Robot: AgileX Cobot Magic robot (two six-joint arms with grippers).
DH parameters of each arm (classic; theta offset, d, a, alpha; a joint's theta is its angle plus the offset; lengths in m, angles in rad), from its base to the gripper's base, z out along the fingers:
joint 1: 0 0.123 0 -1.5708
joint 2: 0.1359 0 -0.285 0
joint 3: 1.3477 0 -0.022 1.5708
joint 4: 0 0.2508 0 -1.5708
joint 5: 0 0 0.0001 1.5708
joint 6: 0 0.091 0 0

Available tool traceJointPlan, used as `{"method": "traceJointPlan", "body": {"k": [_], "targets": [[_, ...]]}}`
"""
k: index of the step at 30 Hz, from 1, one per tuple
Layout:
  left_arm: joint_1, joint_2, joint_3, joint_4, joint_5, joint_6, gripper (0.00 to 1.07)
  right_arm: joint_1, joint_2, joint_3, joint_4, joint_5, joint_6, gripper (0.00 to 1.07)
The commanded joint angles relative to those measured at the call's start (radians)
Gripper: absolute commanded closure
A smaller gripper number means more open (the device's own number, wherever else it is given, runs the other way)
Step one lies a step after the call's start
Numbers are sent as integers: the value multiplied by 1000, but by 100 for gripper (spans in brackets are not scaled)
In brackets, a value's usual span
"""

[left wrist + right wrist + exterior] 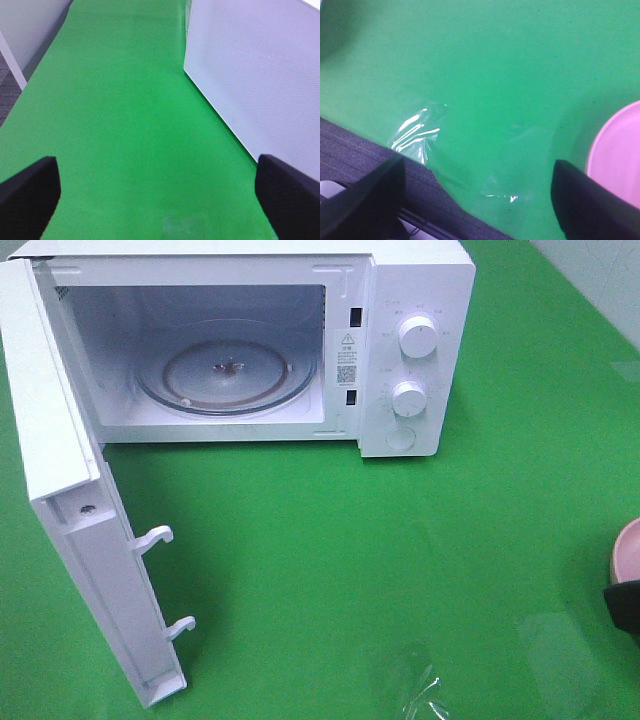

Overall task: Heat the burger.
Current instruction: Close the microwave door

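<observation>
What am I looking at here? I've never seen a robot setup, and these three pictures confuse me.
A two-armed robot works at a green table. One picture comes from a camera mounted high: it shows a white microwave with its door swung open and an empty glass turntable inside. The other two come from cameras on the wrists. The left gripper and right gripper both stand open, holding nothing. A pink plate sits beside the right one. No burger shows.

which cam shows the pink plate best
The right wrist view: the pink plate fills a broad curved patch at the frame's edge, beside the right gripper's finger. The exterior high view shows only a sliver of it at the right edge. The left wrist view shows none of it.
</observation>
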Motion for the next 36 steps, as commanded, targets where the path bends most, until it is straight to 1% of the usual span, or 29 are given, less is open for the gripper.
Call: {"method": "traceJointPlan", "body": {"k": [1,8,9,11,12,13,14,15,16,17,18,19,20,21,22,23,24,25,26,27,28,30,31,32,35,36], "targets": [[2,-5,-1,3,-14,-1,9,-3,-48,-12,-5,79,-6,31],[2,-5,-1,3,-14,-1,9,-3,-146,-7,-31,138,-6,31],[2,-5,-1,3,-14,-1,9,-20,-229,7,-45,147,-6,31],[2,-5,-1,3,-14,-1,9,-35,-258,10,-45,152,-7,31],[2,-5,-1,3,-14,-1,9,-68,-311,11,-43,154,-9,31],[2,-5,-1,3,-14,-1,9,-68,-311,11,-43,154,-9,31],[2,-5,-1,3,-14,-1,9,-110,-358,11,-42,154,-9,31],[2,-5,-1,3,-14,-1,9,-110,-358,11,-42,154,-9,31],[2,-5,-1,3,-14,-1,9,-159,-393,11,-40,154,-9,31],[2,-5,-1,3,-14,-1,9,-185,-411,11,-37,154,-9,31],[2,-5,-1,3,-14,-1,9,-185,-411,11,-37,154,-9,31],[2,-5,-1,3,-14,-1,9,-233,-444,11,-35,154,-9,31],[2,-5,-1,3,-14,-1,9,-233,-444,11,-35,154,-9,31],[2,-5,-1,3,-14,-1,9,-284,-482,11,-35,154,-9,31],[2,-5,-1,3,-14,-1,9,-284,-482,11,-35,154,-9,31],[2,-5,-1,3,-14,-1,9,-342,-516,11,-34,154,-9,31],[2,-5,-1,3,-14,-1,9,-342,-516,11,-34,154,-9,31],[2,-5,-1,3,-14,-1,9,-394,-549,11,-34,154,-9,31],[2,-5,-1,3,-14,-1,9,-394,-549,11,-34,154,-9,31],[2,-5,-1,3,-14,-1,9,-448,-585,11,-34,154,-9,31],[2,-5,-1,3,-14,-1,9,-448,-585,11,-34,154,-9,31],[2,-5,-1,3,-14,-1,9,-553,-656,13,-13,150,-41,31],[2,-5,-1,3,-14,-1,9,-553,-656,13,-13,150,-41,31],[2,-6,-1,3,-14,-1,9,-574,-653,15,18,148,-71,31],[2,-6,-1,0,-14,-1,9,-576,-654,15,32,146,-90,31],[2,-5,-1,0,-14,-1,9,-576,-654,15,57,146,-121,31]]}}
